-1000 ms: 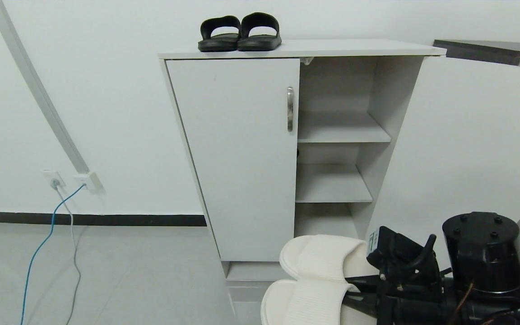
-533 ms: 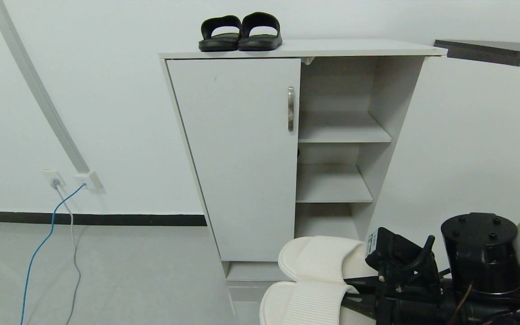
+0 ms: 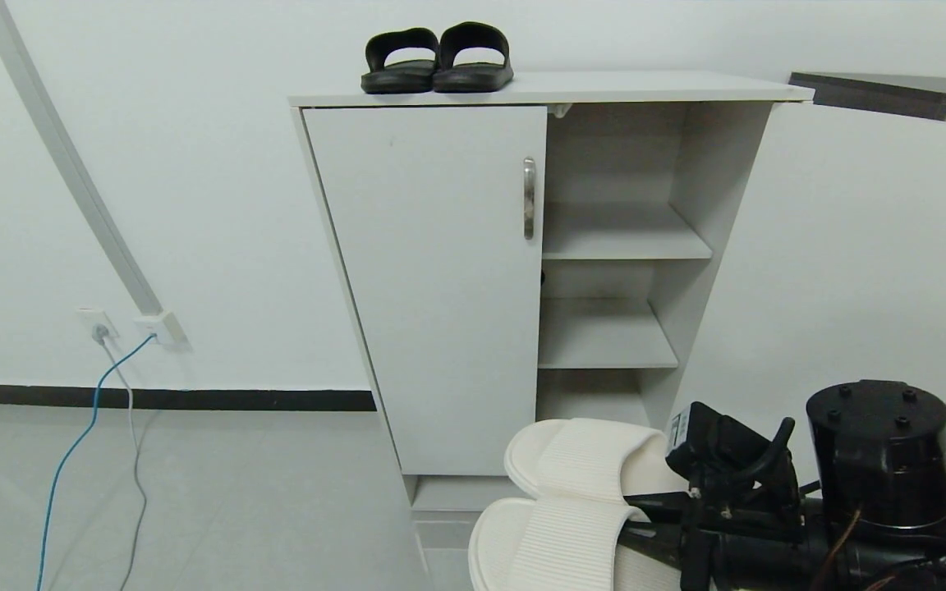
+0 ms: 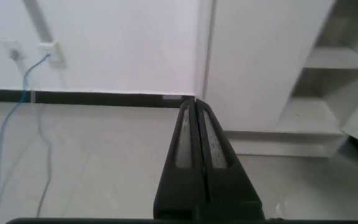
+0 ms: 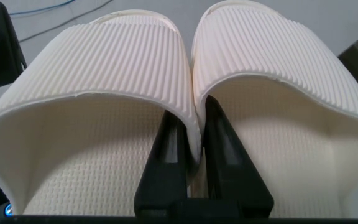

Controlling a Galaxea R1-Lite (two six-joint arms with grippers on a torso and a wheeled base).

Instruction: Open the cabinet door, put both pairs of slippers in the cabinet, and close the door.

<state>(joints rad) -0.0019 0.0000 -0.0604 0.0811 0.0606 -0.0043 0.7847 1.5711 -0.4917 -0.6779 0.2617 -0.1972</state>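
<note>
A pair of black slippers (image 3: 437, 59) stands on top of the white cabinet (image 3: 424, 287). The cabinet's left door is closed, with a metal handle (image 3: 529, 199). Its right door (image 3: 851, 271) is swung open, showing bare shelves (image 3: 613, 238). My right gripper (image 3: 655, 515) is low in front of the open side and holds a pair of white slippers (image 3: 580, 492) side by side. In the right wrist view the gripper (image 5: 193, 124) is shut on the two touching inner walls of the white slippers (image 5: 104, 74). My left gripper (image 4: 196, 104) is shut and empty, above the floor facing the cabinet (image 4: 260, 56).
A wall socket (image 3: 163, 328) with a blue cable (image 3: 71, 451) and a grey cable sits left of the cabinet. Grey floor (image 3: 194, 509) lies open there. The open door's edge is close to my right arm. A dark tabletop edge (image 3: 892, 89) shows at the upper right.
My right gripper and the white slippers have risen slightly and shifted a little toward the cabinet. The cabinet and black slippers have not moved.
</note>
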